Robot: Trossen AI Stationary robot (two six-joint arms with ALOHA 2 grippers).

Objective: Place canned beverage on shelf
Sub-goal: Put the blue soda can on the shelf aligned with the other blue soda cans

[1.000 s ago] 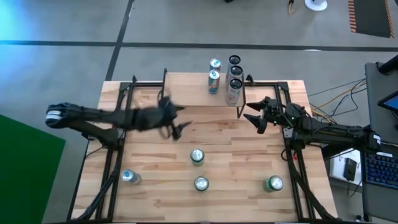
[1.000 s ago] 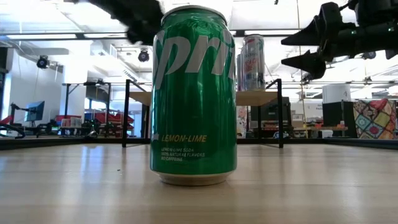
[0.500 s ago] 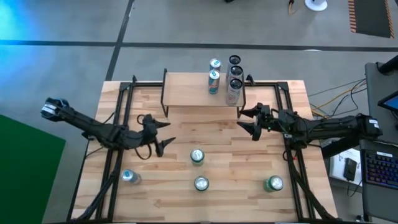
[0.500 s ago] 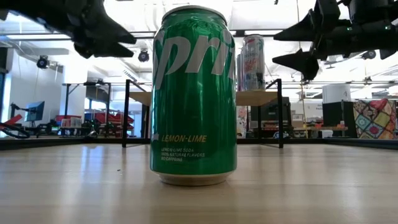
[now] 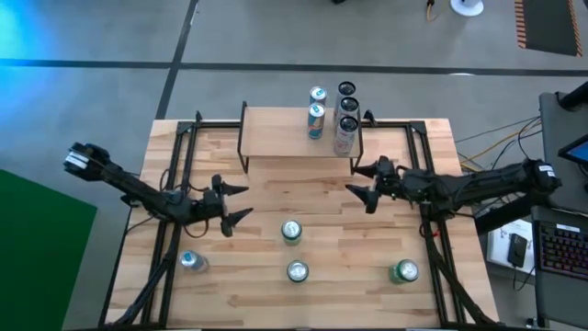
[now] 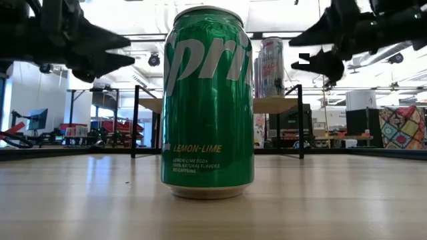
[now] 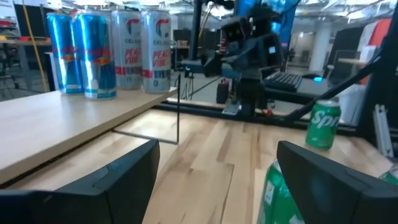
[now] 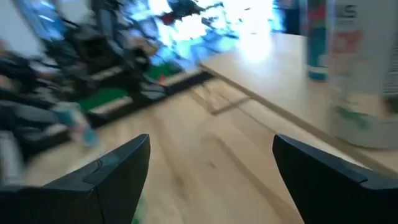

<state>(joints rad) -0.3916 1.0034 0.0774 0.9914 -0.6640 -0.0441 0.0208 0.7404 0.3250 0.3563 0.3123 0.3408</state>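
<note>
wood table (image 5: 349, 221) | sprite can (image 6: 208, 100) "lemon-lime" | shelf (image 5: 276, 133): celsius cans (image 7: 143, 50) | both jaws wide, empty

A small raised shelf (image 5: 292, 133) with a light wood plank top on thin black legs is standing at the table's far edge. Five slim cans (image 5: 333, 118) are standing upright on its right end. Four cans, three of them green, are standing upright on the tabletop, well apart.
</note>
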